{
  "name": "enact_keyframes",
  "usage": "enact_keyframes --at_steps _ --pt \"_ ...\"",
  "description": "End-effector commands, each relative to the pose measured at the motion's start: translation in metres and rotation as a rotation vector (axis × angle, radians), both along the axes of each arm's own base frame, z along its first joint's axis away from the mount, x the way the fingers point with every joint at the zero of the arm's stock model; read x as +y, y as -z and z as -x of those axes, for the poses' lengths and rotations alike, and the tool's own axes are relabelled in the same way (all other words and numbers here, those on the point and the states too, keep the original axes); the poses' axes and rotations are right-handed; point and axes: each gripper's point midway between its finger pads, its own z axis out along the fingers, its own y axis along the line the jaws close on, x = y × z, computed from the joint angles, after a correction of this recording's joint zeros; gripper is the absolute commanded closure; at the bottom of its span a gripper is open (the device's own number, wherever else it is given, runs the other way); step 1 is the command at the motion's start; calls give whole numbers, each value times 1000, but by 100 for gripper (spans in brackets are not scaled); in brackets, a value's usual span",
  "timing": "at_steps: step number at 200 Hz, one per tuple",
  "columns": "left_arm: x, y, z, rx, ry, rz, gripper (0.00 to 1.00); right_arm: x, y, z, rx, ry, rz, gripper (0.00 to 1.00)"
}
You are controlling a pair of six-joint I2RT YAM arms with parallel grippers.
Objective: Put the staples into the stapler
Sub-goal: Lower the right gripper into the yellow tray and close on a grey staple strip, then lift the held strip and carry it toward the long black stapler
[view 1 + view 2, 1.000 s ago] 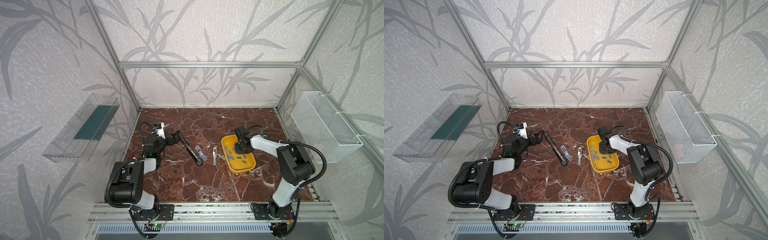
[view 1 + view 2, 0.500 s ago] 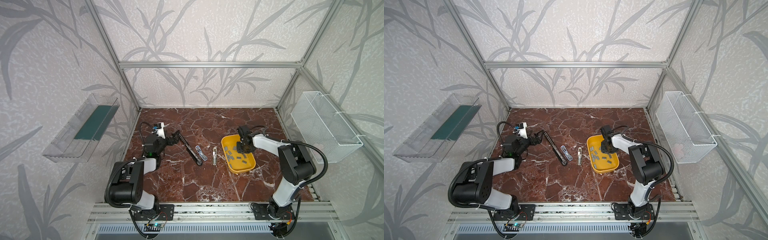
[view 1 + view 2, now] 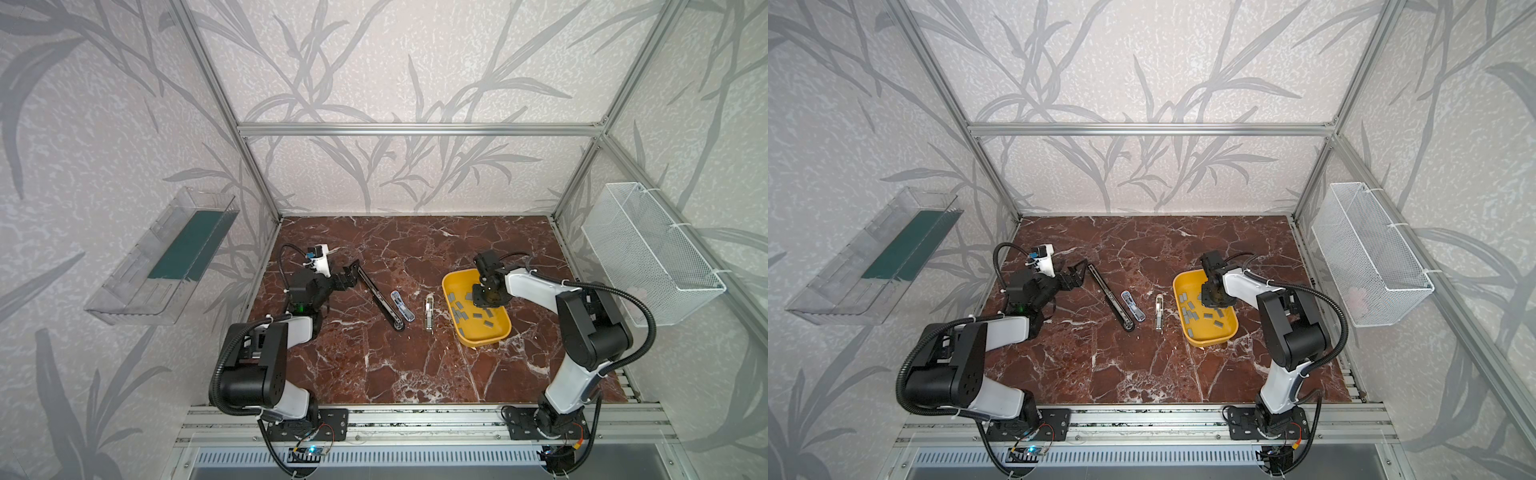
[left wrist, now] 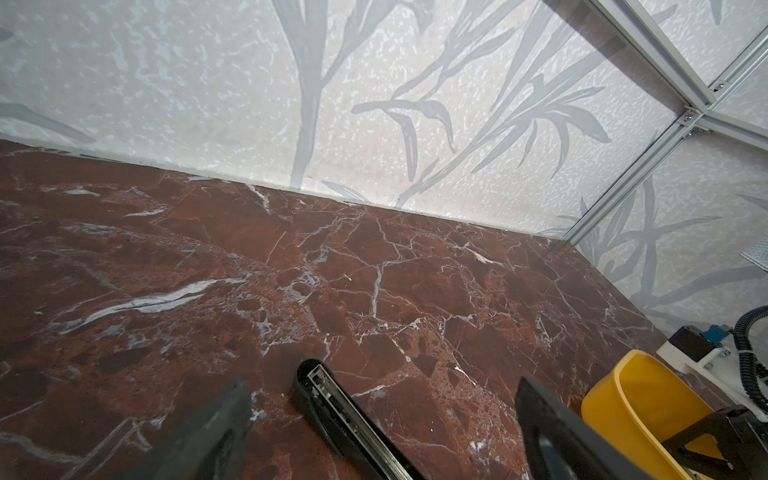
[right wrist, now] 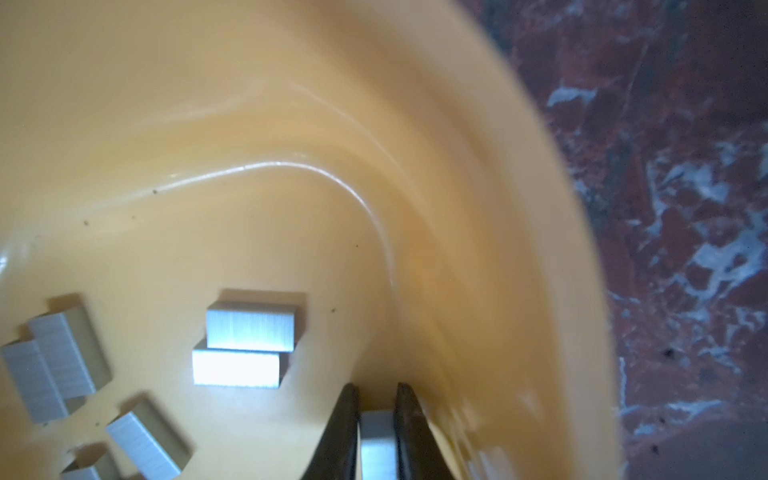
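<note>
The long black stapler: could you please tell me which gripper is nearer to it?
Left. The left gripper stands open at the long black stapler's far end; the right gripper is in the yellow plastic tray, gripping a grey staple strip.

Three staplers (image 3: 382, 297), one tray (image 3: 484, 338), about a dozen staples (image 5: 249, 328).

You have a clear plastic bin (image 3: 162, 266) with a green floor hanging on the left wall and a white wire basket (image 3: 648, 253) on the right wall. Inside the aluminium frame (image 3: 415, 129), your red-brown marble tabletop (image 3: 374, 365) carries a yellow tray (image 3: 484, 341) right of centre.
</note>
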Motion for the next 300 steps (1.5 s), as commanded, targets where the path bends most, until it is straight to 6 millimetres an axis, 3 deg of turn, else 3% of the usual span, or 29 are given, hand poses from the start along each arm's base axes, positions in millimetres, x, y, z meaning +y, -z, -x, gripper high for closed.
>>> enact_keyframes --at_steps 1,52,91,96,129,164,199,224,255,278,300 --pt "-3 -9 -1 -37 14 1 1 -4 7 16 50 9 0 81" --pt "-3 -9 -1 -35 13 4 1 -4 9 17 41 11 -6 86" --pt "-5 -14 1 -39 22 25 1 2 -11 6 -36 -5 -27 87" --pt "-6 -15 0 -38 27 31 1 3 -24 3 -73 -8 -37 87" --pt "-5 -24 2 -39 19 52 1 5 -56 4 -171 -22 -53 88" --pt "1 -17 7 30 -25 59 1 8 -94 13 -294 -51 -101 88" --pt "10 -24 15 73 -88 96 1 24 -138 22 -456 -111 -163 88" --pt "25 -20 21 172 -192 108 1 58 -172 27 -576 -220 -209 88" --pt "28 -39 43 95 -212 121 1 128 -201 42 -686 -447 -222 88" --pt "43 -37 60 37 -299 154 1 186 -206 59 -708 -587 -273 88" --pt "50 -36 67 45 -339 130 1 233 -199 69 -682 -711 -262 88"
